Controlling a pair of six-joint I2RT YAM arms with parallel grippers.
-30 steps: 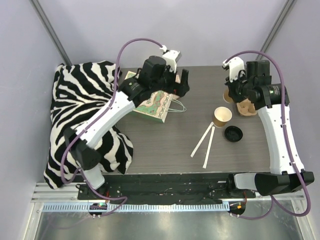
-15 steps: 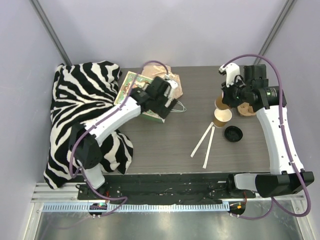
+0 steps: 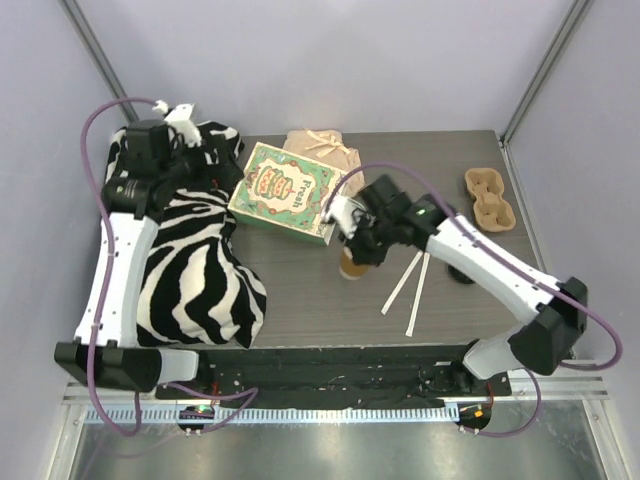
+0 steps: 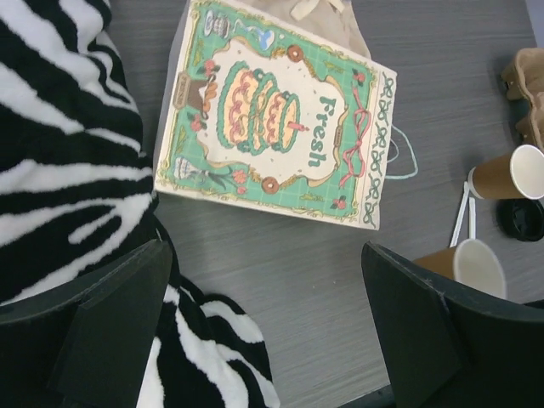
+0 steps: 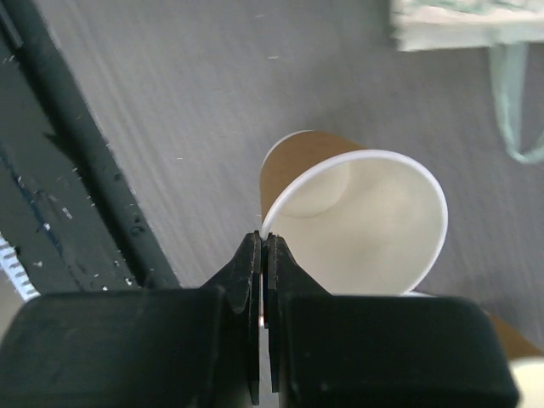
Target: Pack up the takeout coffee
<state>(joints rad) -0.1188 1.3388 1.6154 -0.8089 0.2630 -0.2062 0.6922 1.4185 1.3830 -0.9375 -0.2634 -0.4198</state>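
Between the jaws of your right gripper is the rim of an open cup, kraft brown outside and pale inside. The jaws are pressed together on that thin wall, one finger inside and one outside. Just past the jaws the printed bag ends in a corner. Its green handle loops near the cup without touching it. Behind the jaws the black rail along the table's near edge runs close, so you have little room that way. To the jaws' right two white stirrers lie near the cup but apart from it. To their left, bare table opens in front of the bag.

Your left gripper hangs with its jaws wide apart over the edge where the zebra cloth meets the table. The bag lies face up ahead of them, with a brown paper bag behind it. Well off to those jaws' right are a second open cup, a loose black lid just beside it, and a cup carrier beyond.

You cannot tell where the takeout coffee stands, since neither cup in view wears a lid.
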